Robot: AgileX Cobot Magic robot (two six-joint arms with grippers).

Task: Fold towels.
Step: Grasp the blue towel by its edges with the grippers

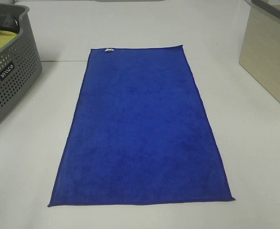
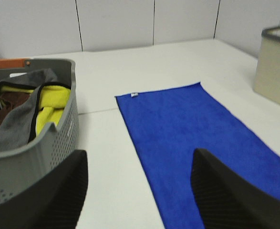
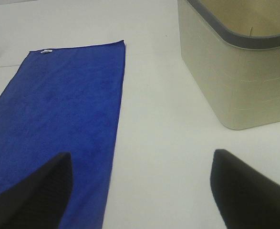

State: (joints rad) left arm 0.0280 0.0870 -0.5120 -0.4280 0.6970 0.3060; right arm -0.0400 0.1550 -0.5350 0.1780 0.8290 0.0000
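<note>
One blue towel (image 1: 142,129) flat, unfolded, just beside grey basket (image 1: 11,81) | left gripper (image 2: 140,160) and right gripper (image 3: 142,157) spread, empty | step: first fold not begun | next, likely: pinch both corners of a short edge

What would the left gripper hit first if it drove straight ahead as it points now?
Probably the white wall behind the table, clear of the grey laundry basket. Depth is unclear.
</note>
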